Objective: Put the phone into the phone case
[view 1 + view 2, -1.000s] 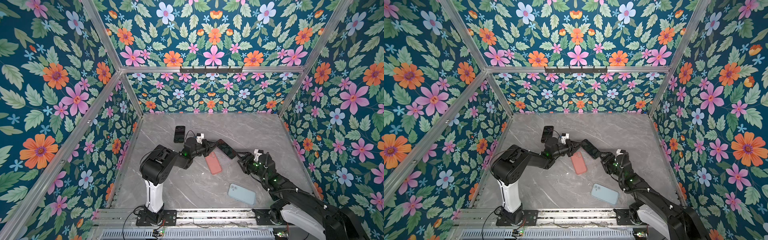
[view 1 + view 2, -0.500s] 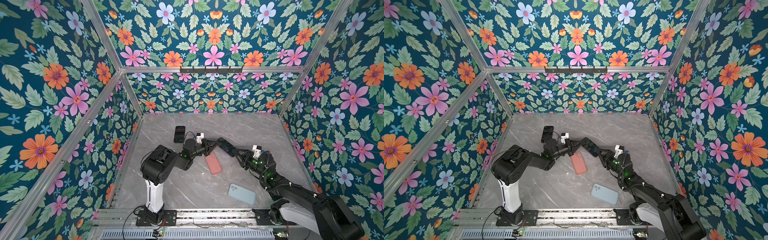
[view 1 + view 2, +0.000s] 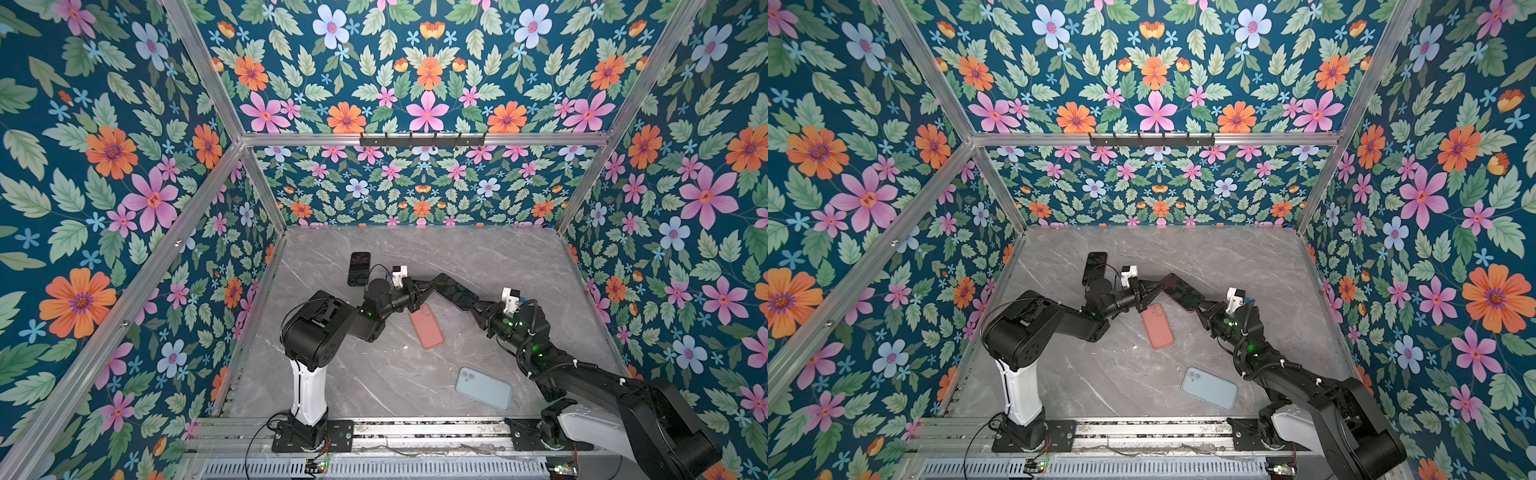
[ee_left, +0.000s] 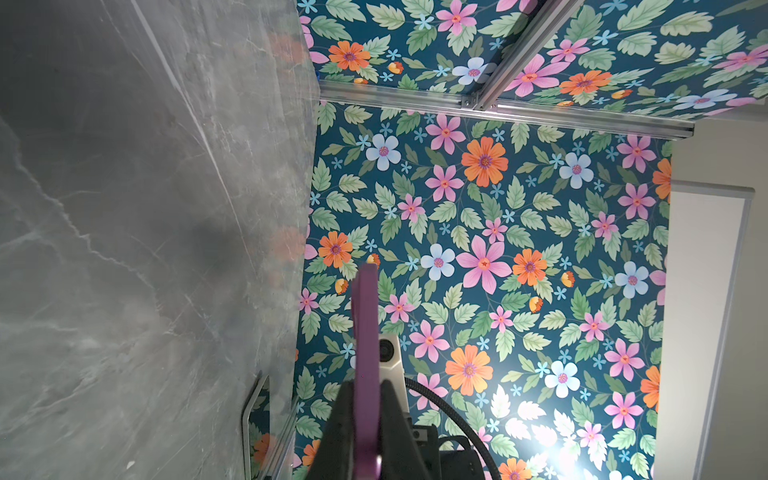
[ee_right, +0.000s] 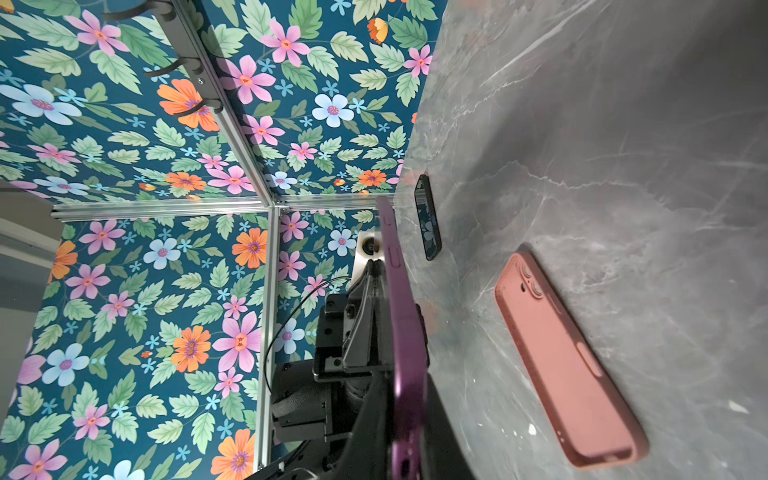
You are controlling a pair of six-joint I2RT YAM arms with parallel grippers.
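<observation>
A dark-screened phone (image 3: 455, 292) with a purple rim hangs tilted above the table's middle in both top views (image 3: 1181, 292). My left gripper (image 3: 432, 286) is shut on its left end, and the left wrist view shows the purple edge (image 4: 365, 332) clamped between the fingers of that gripper (image 4: 365, 399). My right gripper (image 3: 471, 305) is shut on the other end, where its fingers press on the purple rim (image 5: 399, 311). A pink phone case (image 3: 426, 326) lies open side up on the table just below the phone, and it also shows in the right wrist view (image 5: 569, 361).
A black phone (image 3: 359, 268) lies flat at the back left, behind the left arm. A light blue case (image 3: 483, 388) lies near the front edge by the right arm. Flowered walls close in the grey marble table (image 3: 519, 257) on three sides.
My right gripper has moved up to the phone's right end and shut on it. The left gripper has kept its hold, and the phone has barely shifted.
</observation>
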